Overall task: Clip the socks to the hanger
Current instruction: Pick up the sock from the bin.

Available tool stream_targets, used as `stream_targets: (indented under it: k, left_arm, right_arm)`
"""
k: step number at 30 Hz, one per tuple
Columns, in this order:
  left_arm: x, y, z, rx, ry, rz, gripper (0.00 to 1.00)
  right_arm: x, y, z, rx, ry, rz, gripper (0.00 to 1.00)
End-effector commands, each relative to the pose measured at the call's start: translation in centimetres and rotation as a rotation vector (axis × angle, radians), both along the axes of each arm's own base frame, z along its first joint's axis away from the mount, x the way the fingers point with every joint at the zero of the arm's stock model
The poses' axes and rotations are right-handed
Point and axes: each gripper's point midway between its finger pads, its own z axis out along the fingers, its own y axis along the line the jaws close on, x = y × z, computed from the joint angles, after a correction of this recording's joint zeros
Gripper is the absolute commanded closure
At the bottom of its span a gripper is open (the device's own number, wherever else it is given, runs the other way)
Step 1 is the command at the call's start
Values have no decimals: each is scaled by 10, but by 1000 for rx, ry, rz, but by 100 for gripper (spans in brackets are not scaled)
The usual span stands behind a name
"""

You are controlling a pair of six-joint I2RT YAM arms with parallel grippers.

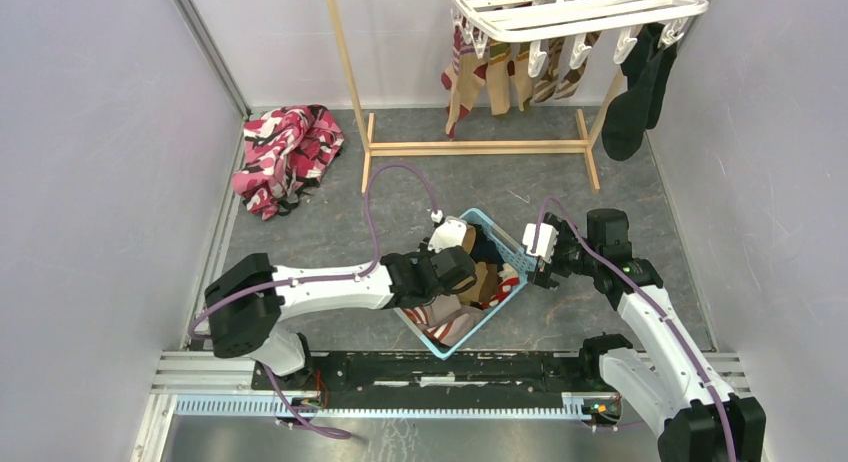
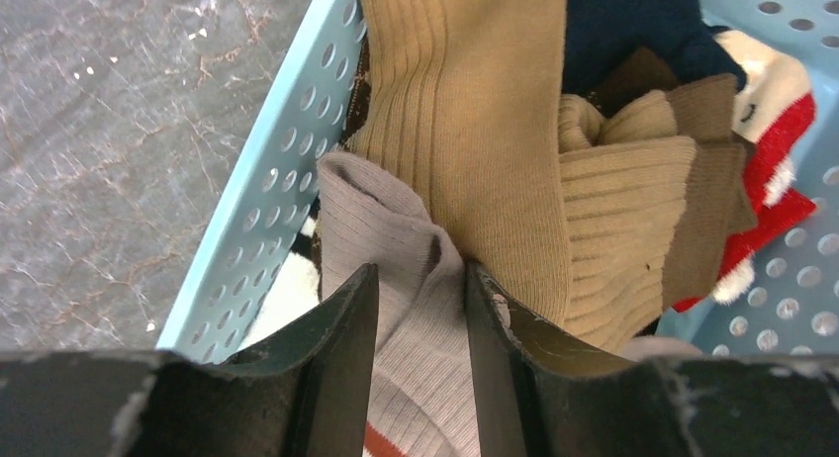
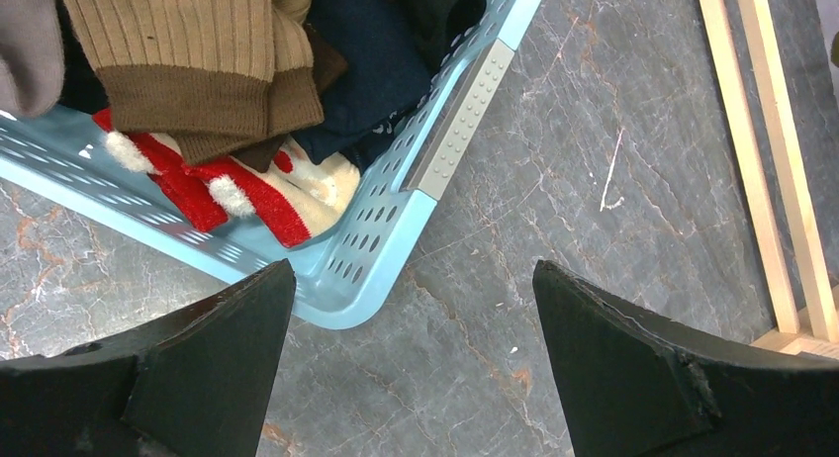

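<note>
The light blue basket [image 1: 512, 244] holds several socks [image 1: 480, 282]. My left gripper [image 2: 420, 269] reaches down into it. Its jaws stand a narrow gap apart on either side of a fold of a grey sock [image 2: 425, 348] with a red stripe. A tan ribbed sock [image 2: 475, 131] lies just to the right of that fold. My right gripper [image 3: 411, 279] hangs open over bare floor beside the basket's corner [image 3: 366, 279], holding nothing. The white hanger [image 1: 570, 7] is at the back right, with striped and tan socks [image 1: 500, 72] and a black sock [image 1: 635, 102] clipped to it.
A thin wooden frame stand [image 1: 470, 147] carries the hanger, its base bars across the back floor. A pink, red and black patterned cloth [image 1: 285, 152] lies bunched at the back left. Grey walls close both sides.
</note>
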Motion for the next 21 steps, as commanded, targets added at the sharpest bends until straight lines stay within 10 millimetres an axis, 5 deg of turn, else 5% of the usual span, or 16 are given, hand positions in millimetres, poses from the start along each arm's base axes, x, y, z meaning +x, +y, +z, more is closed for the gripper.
stream_targets:
  k: [1, 8, 10, 15, 21]
  left_arm:
    - [14, -8, 6, -94, -23, 171, 55]
    - [19, 5, -2, 38, -26, 271, 56]
    - [19, 0, 1, 30, -16, 253, 80]
    - [18, -8, 27, 9, -24, 174, 98]
    - [11, -10, 73, -80, -72, 23, 98]
  right_arm:
    - [-1, 5, 8, 15, -24, 33, 2]
    - [-3, 6, 9, 19, -20, 43, 2]
    - [-3, 6, 9, 18, -23, 45, 2]
    - [-4, 7, 9, 22, -18, 49, 2]
    - [-8, 11, 10, 37, -8, 73, 2]
